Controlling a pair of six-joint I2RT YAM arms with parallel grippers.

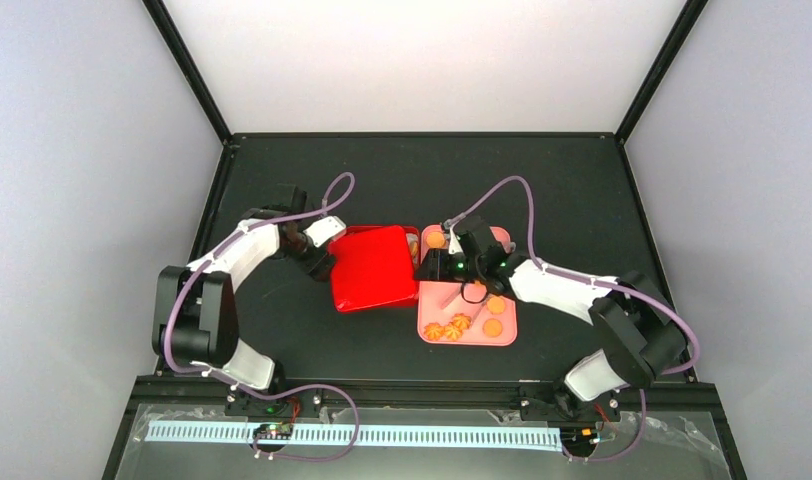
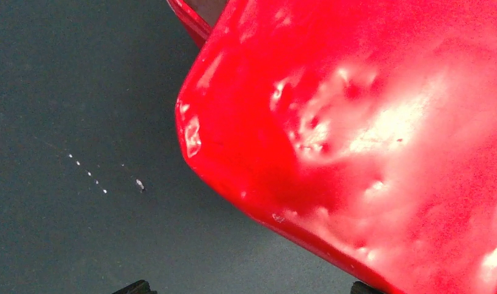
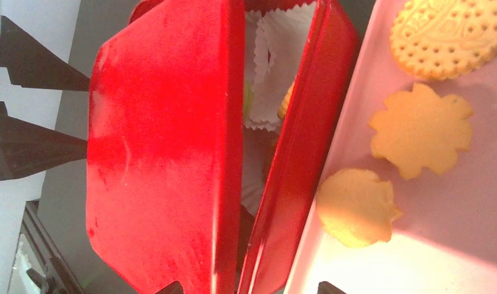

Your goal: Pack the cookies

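Observation:
Several orange-golden cookies (image 1: 493, 327) lie on a pink tray (image 1: 507, 338) right of centre; the right wrist view shows three of these cookies (image 3: 420, 128). A red tin (image 3: 307, 141) lined with white paper cups (image 3: 276, 55) stands left of the tray. Its red lid (image 1: 370, 268) lies skewed and tilted over it. A cookie (image 3: 286, 101) peeks out between the cups. My left gripper (image 1: 320, 258) is at the lid's left edge, jaws wide apart (image 2: 247, 288). My right gripper (image 1: 444, 265) is open, its fingers either side of the lid edge and tin wall (image 3: 249, 288).
A black cable on my right gripper loops over the pink tray. The black tabletop (image 1: 402, 175) is bounded by a raised black frame and white walls. A few white specks (image 2: 90, 174) mark the mat left of the lid.

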